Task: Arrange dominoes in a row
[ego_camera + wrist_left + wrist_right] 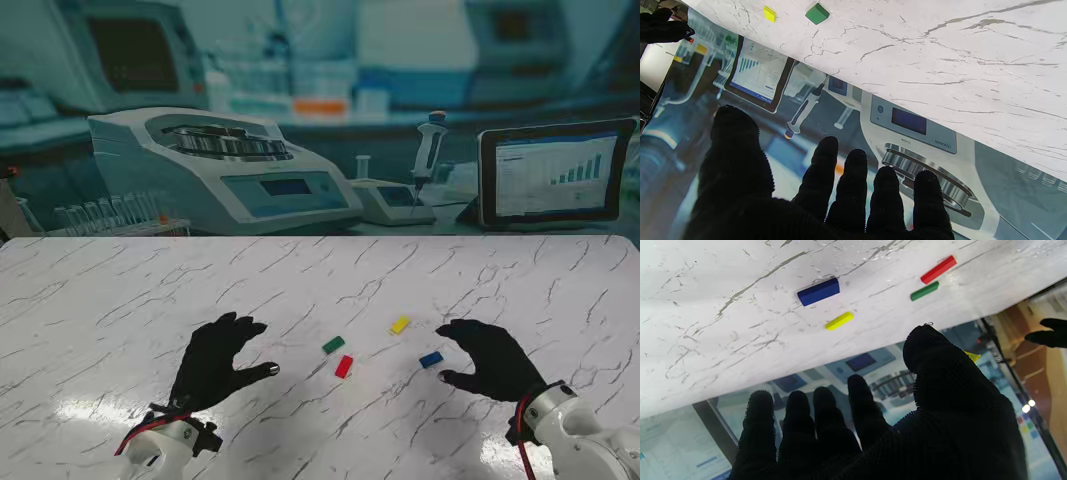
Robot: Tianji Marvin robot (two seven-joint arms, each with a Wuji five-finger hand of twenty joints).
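Four small dominoes lie flat and scattered on the white marble table (120,300): a yellow one (400,324) farthest from me, a green one (333,345), a red one (344,367) just nearer than the green, and a blue one (431,359) to the right. My right hand (493,358) in its black glove hovers open just right of the blue domino (818,291), fingers spread, holding nothing. My left hand (215,360) is open too, well left of the green and red dominoes, thumb pointing toward them. The left wrist view shows only the green (817,13) and yellow (769,14) ones.
A printed lab backdrop with a centrifuge (215,165), a pipette (430,145) and a tablet screen (556,175) stands along the table's far edge. Bright glare lies on the marble near me at the left (100,410).
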